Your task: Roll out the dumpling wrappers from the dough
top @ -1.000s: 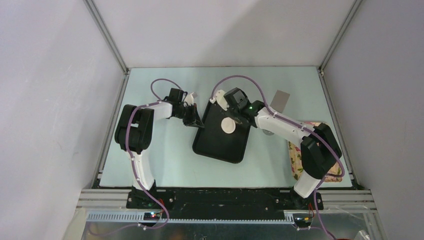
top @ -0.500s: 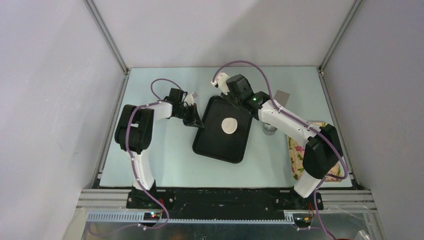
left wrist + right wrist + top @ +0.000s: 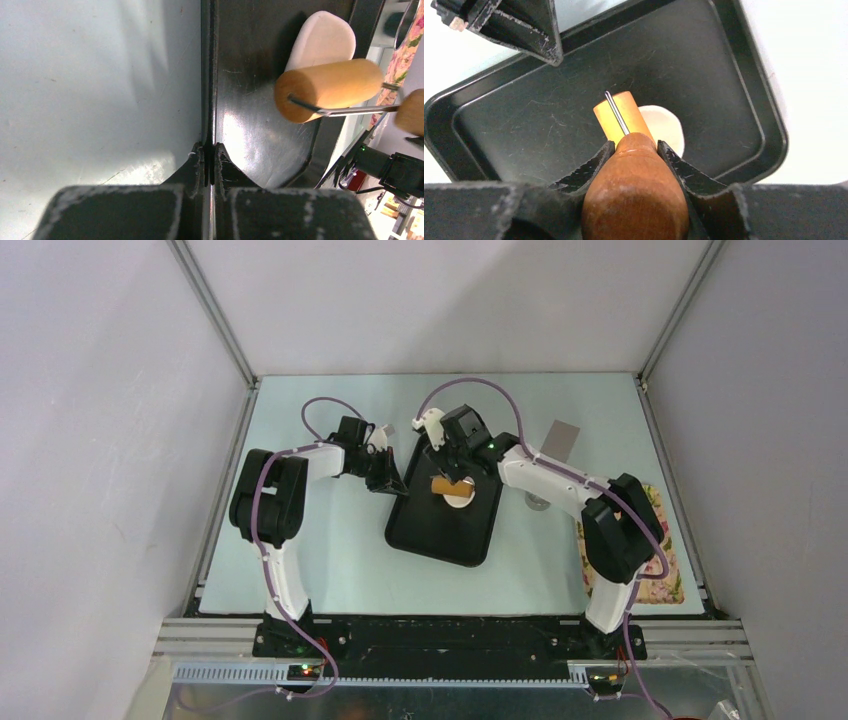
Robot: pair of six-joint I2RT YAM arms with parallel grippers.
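White dough [image 3: 667, 129] lies under roller [image 3: 618, 118], just ahead of right claw [image 3: 636, 146].

Both arms are built alike, with smooth white shell links joined by chunky black joint housings. The left arm [image 3: 282, 575] and right arm [image 3: 560, 483] each sit on a black base [image 3: 300, 638]. Each carries a purple cable [image 3: 318, 408] that loops free near the wrist and follows the links, pinned by small white clips. A white camera mount [image 3: 432, 424] sits at each wrist. A green light [image 3: 491, 447] glows on the right arm. The left fingers [image 3: 192, 167] and right fingers [image 3: 586, 170] are matte black wedges, their edges scuffed and dusted whitish.
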